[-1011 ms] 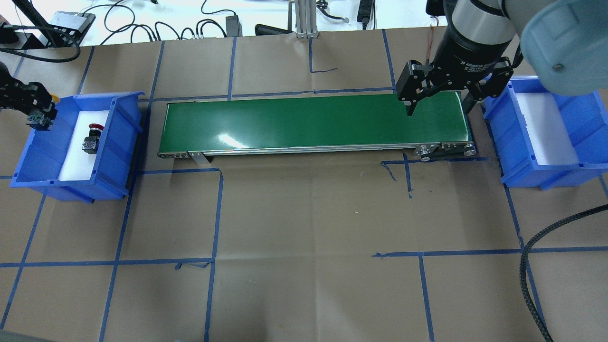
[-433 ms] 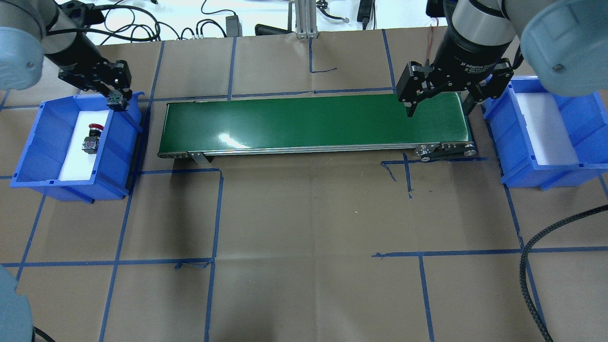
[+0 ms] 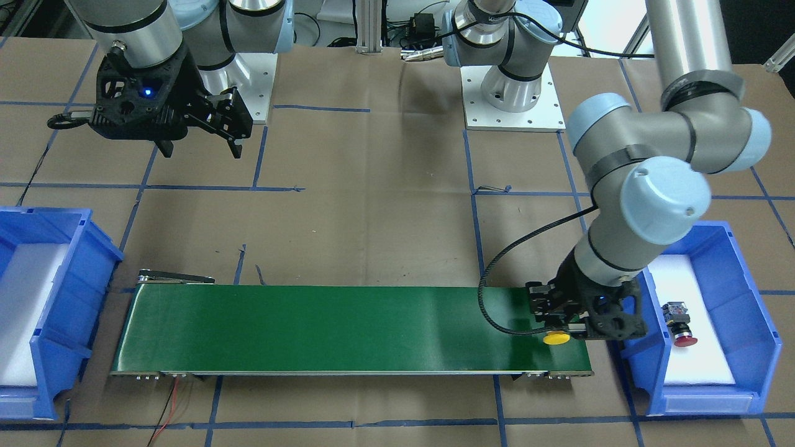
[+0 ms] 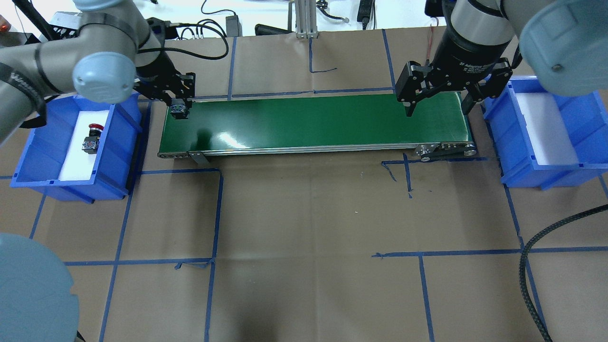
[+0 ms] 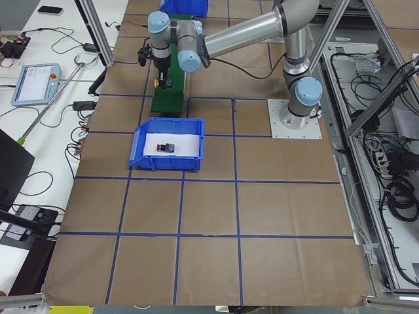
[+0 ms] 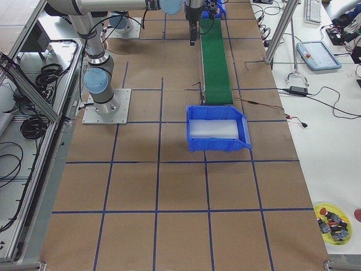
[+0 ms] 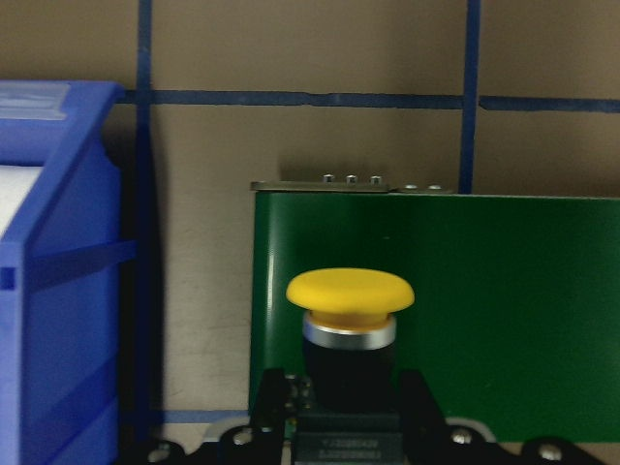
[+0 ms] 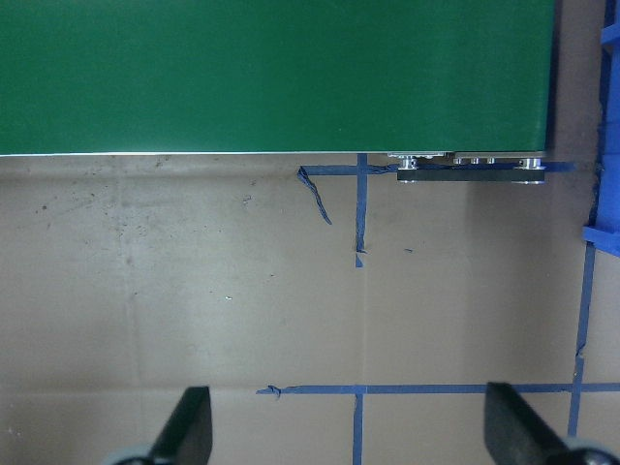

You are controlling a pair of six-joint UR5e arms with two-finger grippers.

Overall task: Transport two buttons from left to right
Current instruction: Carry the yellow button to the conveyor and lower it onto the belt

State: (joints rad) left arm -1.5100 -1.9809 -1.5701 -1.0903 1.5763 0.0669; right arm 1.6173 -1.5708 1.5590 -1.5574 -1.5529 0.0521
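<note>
Our left gripper [image 4: 179, 107] is closed on the yellow button [image 7: 350, 291]. Its fingers [image 7: 418, 392] clamp the black body from both sides, and the mushroom cap points away from the wrist. In the front-facing view the cap juts out toward the operators' side. In the overhead view we see the grey rear block between the fingers.

We hold this button over the left end of the green conveyor belt [image 4: 308, 121], close to that end's edge. It does not touch the belt surface.

Just beside that end of the belt stands the left bin [image 4: 118, 142], a blue one. The red button [image 4: 90, 139] lies on its side on the white pad [image 4: 76, 161] in the bottom of the bin, apart from the walls.

Our right gripper [image 4: 438, 103] hangs over the brown paper beside the far right end of the belt with its jaws spread wide and nothing between them. Its wrist camera looks down at the belt edge and at blue tape [image 8: 360, 208] on the brown paper.

Next to that end sits the right bin [image 4: 591, 118], also blue, with only a white pad [image 4: 546, 128] showing inside it.

Belt and both bins stand in a row on the worktop [image 4: 308, 213], which is covered in brown paper crossed by blue tape lines.
</note>
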